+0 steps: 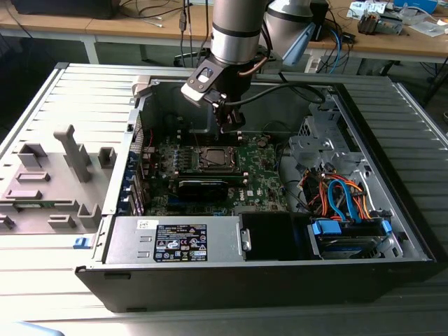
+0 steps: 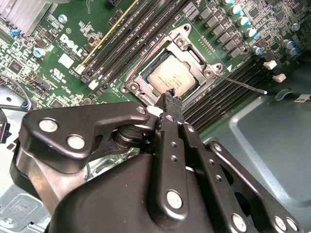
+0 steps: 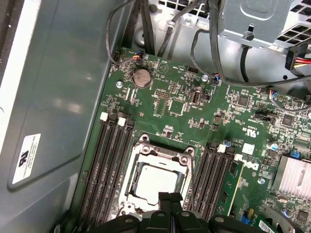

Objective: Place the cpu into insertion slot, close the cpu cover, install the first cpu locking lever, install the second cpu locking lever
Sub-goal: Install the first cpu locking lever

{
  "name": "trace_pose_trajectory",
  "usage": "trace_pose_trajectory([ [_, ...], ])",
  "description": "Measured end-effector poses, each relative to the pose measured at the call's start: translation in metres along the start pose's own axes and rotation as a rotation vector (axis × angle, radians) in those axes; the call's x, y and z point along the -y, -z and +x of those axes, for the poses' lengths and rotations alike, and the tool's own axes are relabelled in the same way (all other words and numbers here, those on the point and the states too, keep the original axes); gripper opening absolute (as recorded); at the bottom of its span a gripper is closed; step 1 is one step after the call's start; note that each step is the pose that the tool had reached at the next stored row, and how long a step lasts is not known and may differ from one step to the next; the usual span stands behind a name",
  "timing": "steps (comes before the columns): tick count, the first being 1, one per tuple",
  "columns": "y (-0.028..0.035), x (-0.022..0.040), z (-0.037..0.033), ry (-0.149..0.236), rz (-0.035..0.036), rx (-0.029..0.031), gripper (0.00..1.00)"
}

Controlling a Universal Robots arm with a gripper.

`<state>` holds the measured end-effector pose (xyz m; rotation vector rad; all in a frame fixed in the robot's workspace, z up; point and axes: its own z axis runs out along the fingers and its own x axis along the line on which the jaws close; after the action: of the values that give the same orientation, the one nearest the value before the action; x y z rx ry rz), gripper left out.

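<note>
The cpu [image 2: 170,77] lies in the insertion slot [image 2: 146,82] on the green motherboard, its silver-grey top showing through the window of the cpu cover [image 2: 190,48], which lies flat over it. One thin metal locking lever [image 2: 241,83] sticks out sideways from the socket corner over the memory slots. My gripper [image 2: 170,97] hangs just above the socket's edge, its black fingers pressed together with nothing between them. In the first wrist view the cpu [image 3: 155,180] sits right beside the gripper [image 3: 170,196]. In the exterior view the gripper [image 1: 229,127] hovers over the insertion slot [image 1: 217,158].
Long black memory slots [image 3: 104,165] flank the socket on both sides. The grey case wall [image 3: 63,97] and a metal bracket [image 2: 272,136] stand close by. Cables [image 1: 339,196] and a drive cage fill the exterior view's right; a power supply [image 1: 175,241] sits in front.
</note>
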<state>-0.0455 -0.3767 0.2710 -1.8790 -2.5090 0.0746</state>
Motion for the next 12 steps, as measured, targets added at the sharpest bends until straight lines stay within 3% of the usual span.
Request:
trace_pose_trajectory([
  [12,0.0000,0.0000,0.0000,0.007,-0.0001,0.0003,0.11],
])
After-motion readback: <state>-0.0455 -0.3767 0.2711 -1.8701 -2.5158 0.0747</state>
